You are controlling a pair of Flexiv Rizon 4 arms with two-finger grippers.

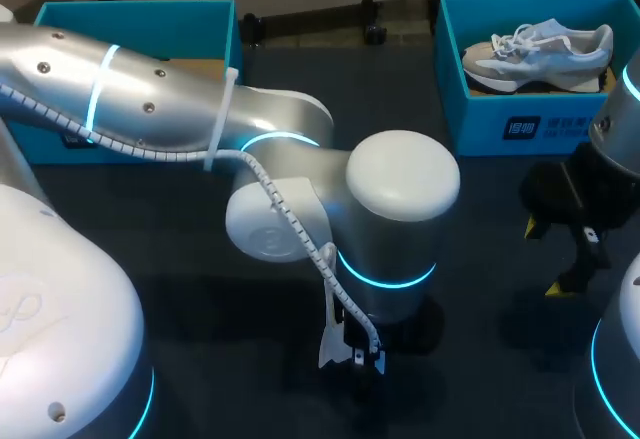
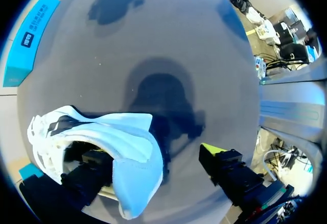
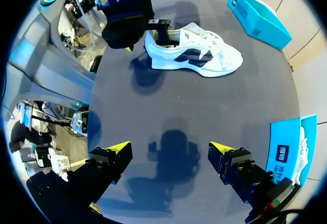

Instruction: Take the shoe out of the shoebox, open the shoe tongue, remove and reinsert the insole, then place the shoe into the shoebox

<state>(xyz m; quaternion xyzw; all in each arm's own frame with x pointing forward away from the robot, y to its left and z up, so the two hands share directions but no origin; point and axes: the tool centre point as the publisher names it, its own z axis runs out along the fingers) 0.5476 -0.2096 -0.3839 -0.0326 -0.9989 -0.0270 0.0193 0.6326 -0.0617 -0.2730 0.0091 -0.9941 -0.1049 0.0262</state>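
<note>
A white shoe (image 3: 194, 55) with dark side marks lies on its sole on the dark table, out of the boxes. My left gripper (image 2: 153, 155) is at its heel (image 2: 134, 175). One finger (image 2: 87, 173) reaches inside the shoe's opening and the other finger (image 2: 225, 165) stands well clear outside, so the gripper is open. In the head view my left arm (image 1: 400, 209) hides this shoe. My right gripper (image 3: 168, 155) hangs open over bare table, well away from the shoe, at the right side (image 1: 556, 254) in the head view.
A teal shoebox (image 1: 520, 119) at the back right holds a second, grey-white shoe (image 1: 540, 47). Another teal shoebox (image 1: 190, 29) stands at the back left, partly behind my left arm. Bare table lies between the two grippers.
</note>
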